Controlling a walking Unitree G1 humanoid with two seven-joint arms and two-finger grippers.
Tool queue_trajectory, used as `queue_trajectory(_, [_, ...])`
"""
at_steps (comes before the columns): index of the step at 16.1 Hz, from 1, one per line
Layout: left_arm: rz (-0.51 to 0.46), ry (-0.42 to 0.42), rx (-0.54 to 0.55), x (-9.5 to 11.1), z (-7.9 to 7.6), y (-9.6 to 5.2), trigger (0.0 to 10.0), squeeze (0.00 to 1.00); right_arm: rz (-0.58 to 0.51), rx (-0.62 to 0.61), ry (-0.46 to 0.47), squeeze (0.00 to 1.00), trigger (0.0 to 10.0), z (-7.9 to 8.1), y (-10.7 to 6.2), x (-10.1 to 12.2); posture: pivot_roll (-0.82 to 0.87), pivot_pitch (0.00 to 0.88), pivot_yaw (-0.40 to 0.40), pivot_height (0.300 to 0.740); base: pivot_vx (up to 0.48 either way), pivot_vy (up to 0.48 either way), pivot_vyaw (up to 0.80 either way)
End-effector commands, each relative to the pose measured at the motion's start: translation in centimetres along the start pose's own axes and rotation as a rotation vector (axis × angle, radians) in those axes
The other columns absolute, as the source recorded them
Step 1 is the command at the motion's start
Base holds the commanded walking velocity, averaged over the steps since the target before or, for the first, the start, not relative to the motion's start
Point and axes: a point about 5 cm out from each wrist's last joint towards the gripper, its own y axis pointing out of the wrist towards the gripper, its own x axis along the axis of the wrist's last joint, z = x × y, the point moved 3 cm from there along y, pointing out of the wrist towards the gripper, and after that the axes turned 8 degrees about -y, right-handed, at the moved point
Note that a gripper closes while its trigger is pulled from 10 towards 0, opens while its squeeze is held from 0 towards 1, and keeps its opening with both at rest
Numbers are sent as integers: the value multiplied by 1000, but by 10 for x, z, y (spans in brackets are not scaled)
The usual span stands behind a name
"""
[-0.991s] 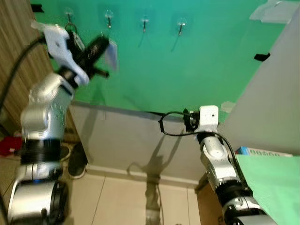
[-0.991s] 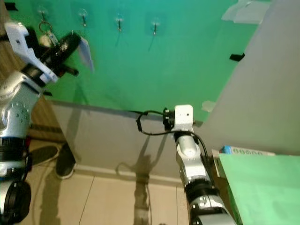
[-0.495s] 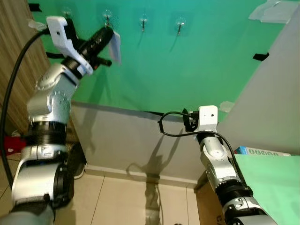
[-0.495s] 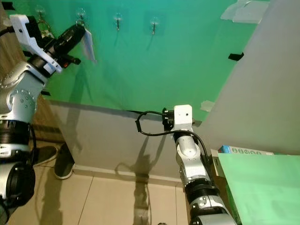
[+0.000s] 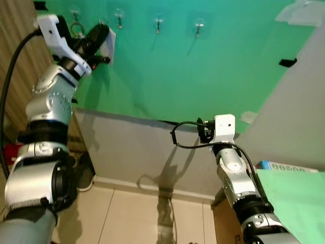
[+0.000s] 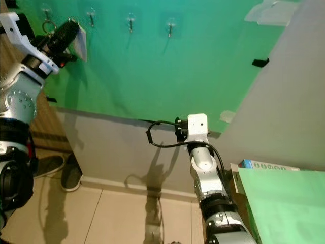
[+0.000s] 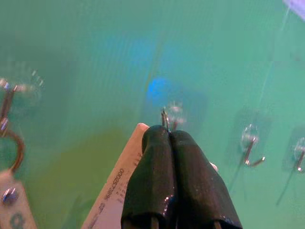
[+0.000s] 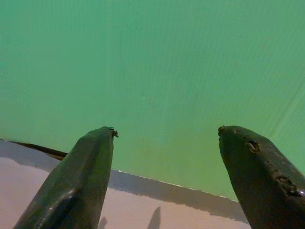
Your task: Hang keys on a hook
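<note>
Jaws of left gripper [image 7: 167, 136] pinching flat white key tag [image 5: 108, 44], right gripper [image 8: 164, 136] spread.

Left arm raised high, fingers [image 7: 174, 157] pressed together; right fingers [image 8: 90, 162] spread wide.

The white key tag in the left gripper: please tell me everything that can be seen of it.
The key tag is a flat, pale, rectangular card, seemingly plastic, with small dark print along one edge in the left wrist view. The left gripper pinches it between shut fingers, raised high against the green wall. It hangs tilted, jutting to one side of the fingers. A thin metal ring peeks out just past the fingertips. It sits between the leftmost hook, which already bears a ring, and the second hook.
</note>
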Motion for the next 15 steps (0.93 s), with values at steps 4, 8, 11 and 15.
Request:
queue_trajectory(4, [26, 58, -75, -4, -16, 11, 10000, 0, -5, -6, 2, 0, 10000, -3, 0, 2, 70, 0, -65, 740, 0, 0, 0])
queue_trajectory(8, [81, 96, -105, -16, -21, 14, 10000, 0, -2, -7, 5, 0, 10000, -1, -1, 0, 66, 0, -56, 740, 0, 0, 0])
queue_trajectory(11, [108, 87, -101, -22, -20, 17, 10000, 0, -2, -10, 7, 0, 10000, -1, -1, 1, 60, 0, -50, 740, 0, 0, 0])
queue_trajectory(15, [104, 79, -97, -20, -21, 23, 10000, 0, -13, -9, -17, 0, 10000, -3, -2, 2, 47, 0, -46, 740, 0, 0, 0])
